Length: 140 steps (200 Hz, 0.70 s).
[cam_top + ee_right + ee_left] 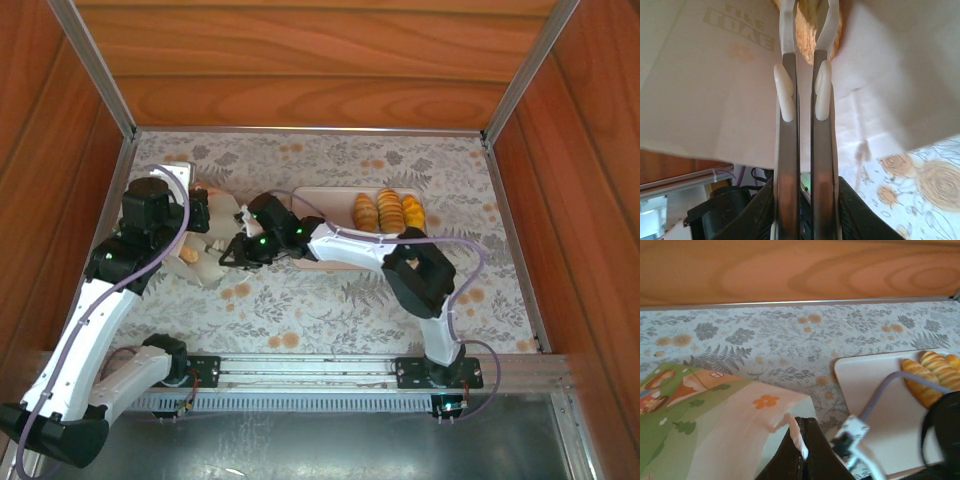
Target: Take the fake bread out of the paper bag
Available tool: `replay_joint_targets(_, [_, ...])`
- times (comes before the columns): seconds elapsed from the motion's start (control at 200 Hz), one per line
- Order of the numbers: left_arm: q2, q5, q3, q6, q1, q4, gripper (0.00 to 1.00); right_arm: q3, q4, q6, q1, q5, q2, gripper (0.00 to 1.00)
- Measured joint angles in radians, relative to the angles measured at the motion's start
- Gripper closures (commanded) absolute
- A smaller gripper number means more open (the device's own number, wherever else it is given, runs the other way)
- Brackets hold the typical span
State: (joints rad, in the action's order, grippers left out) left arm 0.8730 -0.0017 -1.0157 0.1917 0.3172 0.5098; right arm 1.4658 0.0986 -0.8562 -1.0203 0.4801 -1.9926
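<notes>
Bearing faint, unreadable print (742, 17), the paper bag (715, 90) holds fake bread (805, 32).

The paper bag (715, 430) is cream-white with tan lettering and a green-and-orange picture panel. The fake bread (388, 211) is ridged golden-brown, yellower at the right. Its tray (325, 203) is pale pinkish-beige. The tablecloth (330, 310) has grey ferns and orange flowers on white.

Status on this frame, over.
Left hand shut on cord handle of paper bag. Right hand inside bag mouth, astride a bread piece, grip unconfirmed. Three rolls on tray.
</notes>
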Motion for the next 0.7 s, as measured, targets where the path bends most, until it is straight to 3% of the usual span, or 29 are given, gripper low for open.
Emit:
replay_joint_targets(0.215, [0.011,-0.02,0.0,0.0,0.0,-0.002,1.0,-0.017,0.175,0.128,0.0,-0.17,0.143,0.76])
replay_joint_targets(0.51, [0.038,-0.02,0.0,0.008,0.0,-0.006,1.0,0.073,0.469,0.317,-0.023,-0.394,0.137,0.66])
replay_joint_targets(0.7, [0.044,-0.019,0.0,0.015,0.0,-0.019,1.0,0.093,0.513,0.404,-0.034,-0.39,0.126,0.63])
